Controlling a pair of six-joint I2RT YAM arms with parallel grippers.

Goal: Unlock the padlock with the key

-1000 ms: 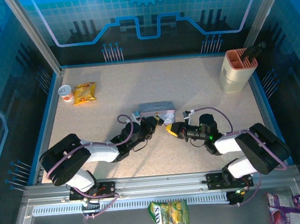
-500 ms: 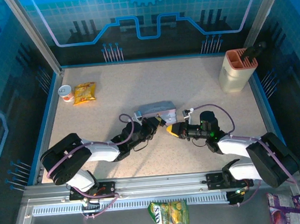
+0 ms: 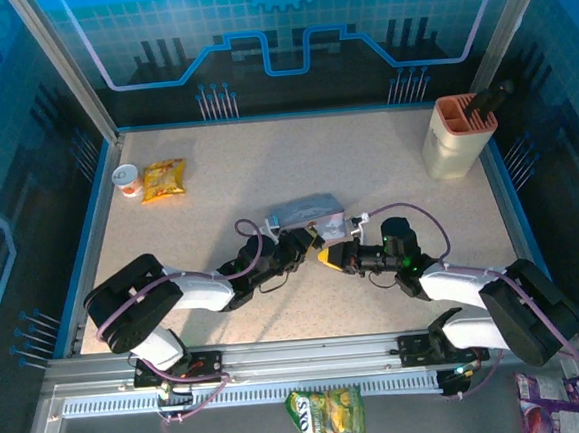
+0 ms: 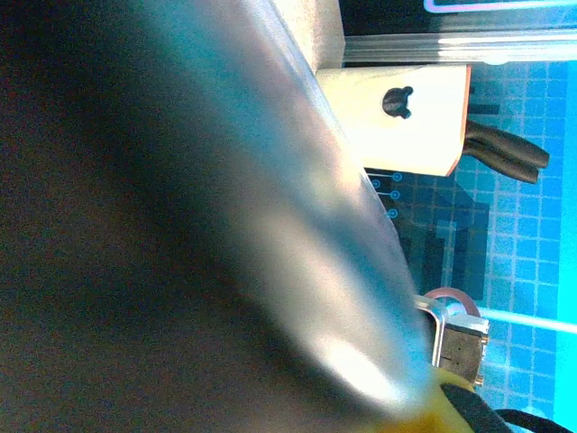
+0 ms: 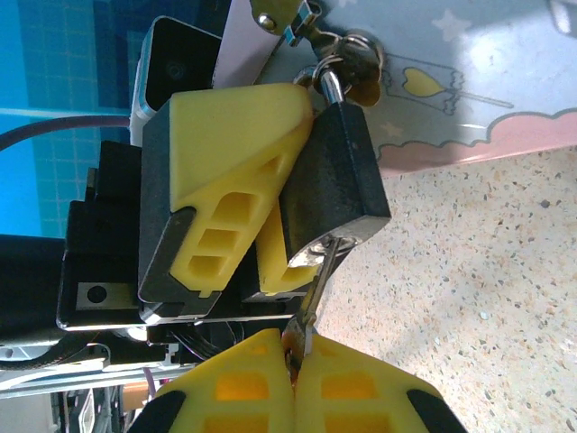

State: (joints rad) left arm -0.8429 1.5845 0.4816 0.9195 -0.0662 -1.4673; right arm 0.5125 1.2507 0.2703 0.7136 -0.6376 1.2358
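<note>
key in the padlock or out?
In. On the right wrist view the key runs from the right claw up into the padlock underside. How deep it sits: cannot tell.

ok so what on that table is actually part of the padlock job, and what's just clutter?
Job: padlock, key pinched in the right gripper, tin the padlock hangs on.
Clutter: yellow snack packet, small cup, beige tool holder, green snack bag beyond the front rail.

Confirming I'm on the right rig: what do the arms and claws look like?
The left arm and right arm are white with black joints and looping purple cables. The left claw and right claw are black with yellow fingers.
</note>
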